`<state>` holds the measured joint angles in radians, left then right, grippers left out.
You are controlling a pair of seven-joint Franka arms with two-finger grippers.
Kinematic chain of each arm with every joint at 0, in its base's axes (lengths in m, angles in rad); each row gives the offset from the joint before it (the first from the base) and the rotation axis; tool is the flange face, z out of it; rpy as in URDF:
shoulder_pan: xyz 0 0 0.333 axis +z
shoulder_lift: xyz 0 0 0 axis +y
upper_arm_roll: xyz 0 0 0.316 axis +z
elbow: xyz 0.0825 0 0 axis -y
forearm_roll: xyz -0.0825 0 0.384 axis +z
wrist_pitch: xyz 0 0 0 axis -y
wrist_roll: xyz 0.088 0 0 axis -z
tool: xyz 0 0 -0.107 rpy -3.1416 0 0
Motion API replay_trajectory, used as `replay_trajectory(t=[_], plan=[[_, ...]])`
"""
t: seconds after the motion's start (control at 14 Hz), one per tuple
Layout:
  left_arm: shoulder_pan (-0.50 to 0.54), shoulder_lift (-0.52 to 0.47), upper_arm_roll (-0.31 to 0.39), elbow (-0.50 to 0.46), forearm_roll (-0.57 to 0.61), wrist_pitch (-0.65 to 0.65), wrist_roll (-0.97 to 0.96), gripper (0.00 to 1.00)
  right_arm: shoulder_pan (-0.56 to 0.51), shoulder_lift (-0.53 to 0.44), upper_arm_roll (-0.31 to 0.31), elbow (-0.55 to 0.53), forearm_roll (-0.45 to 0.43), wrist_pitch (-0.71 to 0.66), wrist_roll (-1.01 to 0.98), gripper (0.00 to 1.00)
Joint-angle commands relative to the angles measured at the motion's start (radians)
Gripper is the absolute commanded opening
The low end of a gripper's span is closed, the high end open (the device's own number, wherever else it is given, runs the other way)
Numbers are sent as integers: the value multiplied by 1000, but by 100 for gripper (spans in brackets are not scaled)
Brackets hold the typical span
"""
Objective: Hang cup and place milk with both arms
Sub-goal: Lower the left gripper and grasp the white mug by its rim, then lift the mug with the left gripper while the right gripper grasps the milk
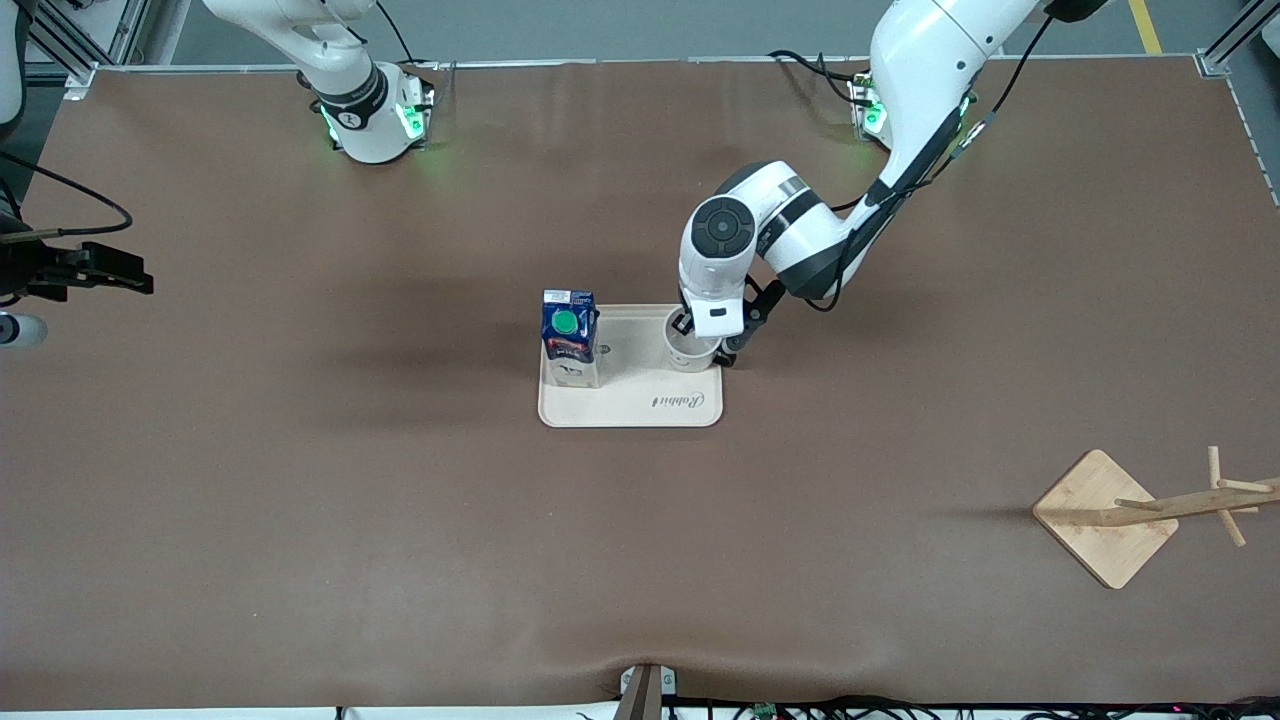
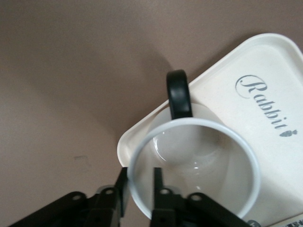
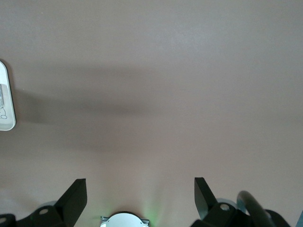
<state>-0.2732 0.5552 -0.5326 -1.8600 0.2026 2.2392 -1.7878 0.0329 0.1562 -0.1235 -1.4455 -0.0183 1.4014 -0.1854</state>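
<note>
Left gripper (image 2: 139, 191) is closing on the wall of the small white mug with black loop handle (image 2: 194, 165), 1 finger inside, 1 outside, on the cream tray (image 1: 640, 405). Thin rim grip ahead: mug could tilt or slip on lift. Dark blue green-capped milk carton (image 1: 570, 340) stands beside it. Right gripper (image 3: 139, 198) waits wide open over bare table; wooden rack (image 1: 1150, 510) well apart.

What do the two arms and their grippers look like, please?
Both arms are glossy white with black joint bands, green lights at the bases and black cables alongside. The left gripper has black jaws under a white housing; the right gripper is black too.
</note>
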Motion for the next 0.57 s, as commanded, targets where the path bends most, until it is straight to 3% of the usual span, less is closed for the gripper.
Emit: replay_trajectory(t=[0.0,0.14,0.29,0.5], plan=[[3,32,-1,45,21,4,-24,17,21,5,10,14,26,2,14,100],[6,46,3,65,21,4,-22,2,32,22,8,14,107,19,15,100],[8,45,3,74,21,4,-19,0,50,40,10,11,149,62,42,100],[11,11,3,73,74,-9,-21,0,165,62,10,11,156,70,310,100]])
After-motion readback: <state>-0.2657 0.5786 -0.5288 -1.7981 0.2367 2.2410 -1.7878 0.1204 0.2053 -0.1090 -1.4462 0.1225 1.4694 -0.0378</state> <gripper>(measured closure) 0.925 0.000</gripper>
